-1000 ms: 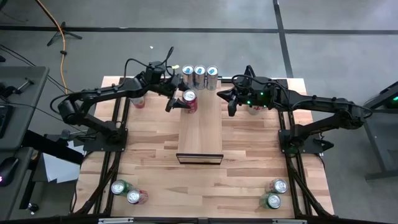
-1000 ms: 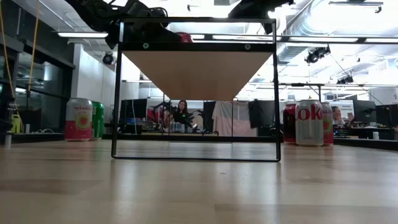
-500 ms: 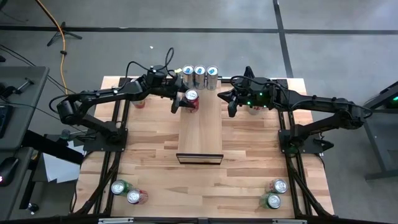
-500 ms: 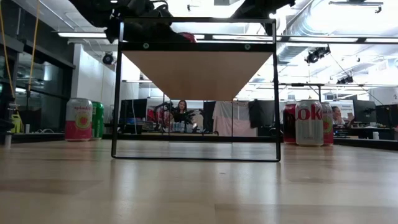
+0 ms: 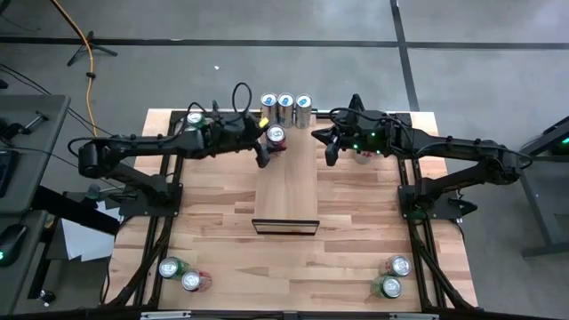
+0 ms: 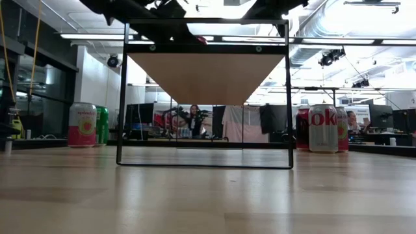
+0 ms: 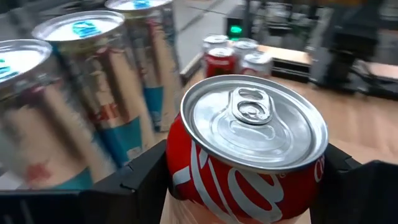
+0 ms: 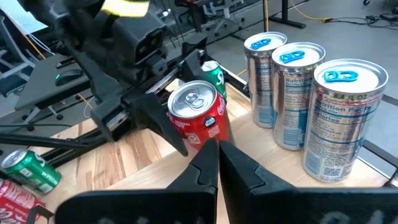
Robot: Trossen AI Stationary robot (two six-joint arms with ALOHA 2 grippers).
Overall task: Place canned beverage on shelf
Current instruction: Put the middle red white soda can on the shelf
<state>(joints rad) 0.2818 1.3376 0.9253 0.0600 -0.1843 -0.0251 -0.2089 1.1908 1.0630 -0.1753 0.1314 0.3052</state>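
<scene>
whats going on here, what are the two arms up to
The left gripper has its fingers on either side of a red cola can that stands upright on the far end of the raised shelf, beside three tall silver cans. From these views I can't say whether it is gripping the can or has let go. The right gripper hangs shut next to the shelf's other edge, holding nothing. More cans wait at the table's near corners.

Red can (image 7: 249, 155) with white script and silver lid; pale wood shelf (image 5: 286, 182); three silver-and-blue tall cans (image 8: 298, 93) at its twelve o'clock
</scene>
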